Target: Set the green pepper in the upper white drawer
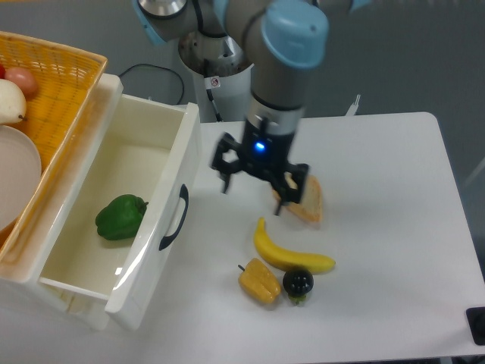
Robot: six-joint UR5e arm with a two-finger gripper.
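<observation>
Green pepper (120,217) lies on the floor of the upper white drawer (161,133), left of centre, resting on its side and apart from the walls as far as I can tell. The drawer stands pulled out, its dark curved handle (175,218) facing the table. By my reading the placing step is done; only clearing the arm, and perhaps shutting the drawer, is left.

Gripper (261,183) hangs over the table (379,227), well apart from the drawer, partly in front of the bread slice (307,203). Fingers spread, nothing between them. A blue light glows on the wrist.

Next move, if any: a push on the drawer front would call for contact on the flat panel beside the handle, not on the thin top rim, which looks likely to flex. The task sentence does not ask for closing, so this is only my judgement.

Materials:
- Pepper: glossy, lobed, solid green; whether the stem points up or sideways is not clear from here.
- Drawer: smooth white plastic, deep, rectangular, shiny on the front panel.
- Yellow wicker basket (68,83): woven, open lattice, touching the drawer's left wall.
- Banana (288,255), curved and smooth; small yellow-orange pepper (258,281); a dark round fruit (298,283) touching the banana.
</observation>
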